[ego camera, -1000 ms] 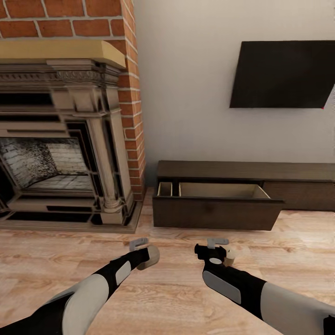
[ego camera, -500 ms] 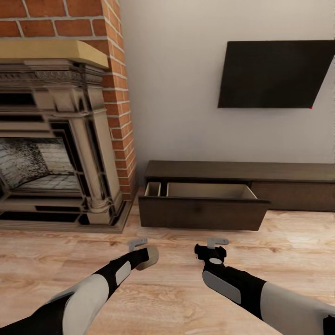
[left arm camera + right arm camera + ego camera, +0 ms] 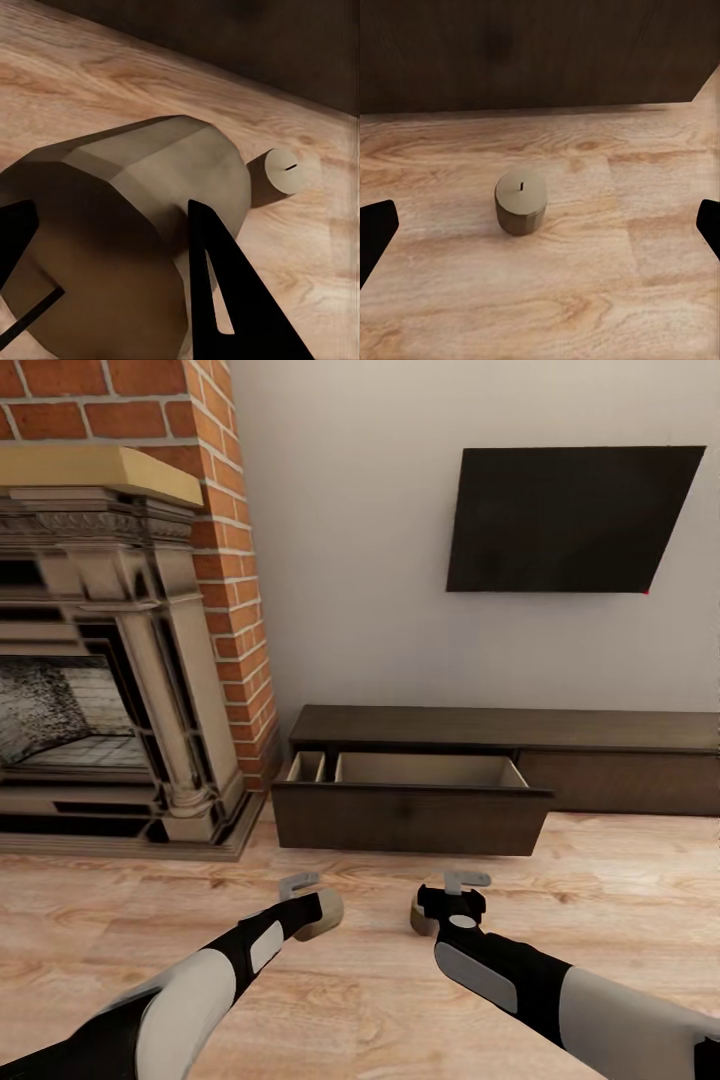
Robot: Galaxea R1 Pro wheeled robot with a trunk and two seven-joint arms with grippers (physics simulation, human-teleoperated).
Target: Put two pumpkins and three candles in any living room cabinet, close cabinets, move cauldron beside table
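— Which arm is closer to that short grey-beige cylinder candle on the floor point(image 3: 520, 203)?

— The right gripper point(image 3: 452, 901). Its fingers are spread wide apart, and the candle stands upright on the pale wood floor point(image 3: 620, 880) ahead of them, wick up, untouched.

— And the other one?

— The left gripper point(image 3: 305, 905) is clamped on a second stubby beige candle point(image 3: 142, 225), lying sideways between its fingers.

— Where do they go?

— The long dark-brown wooden cabinet point(image 3: 500, 730) lies straight ahead, its wide drawer point(image 3: 410, 815) pulled open, beige inside. I'd guess the right arm just reaches forward and down.
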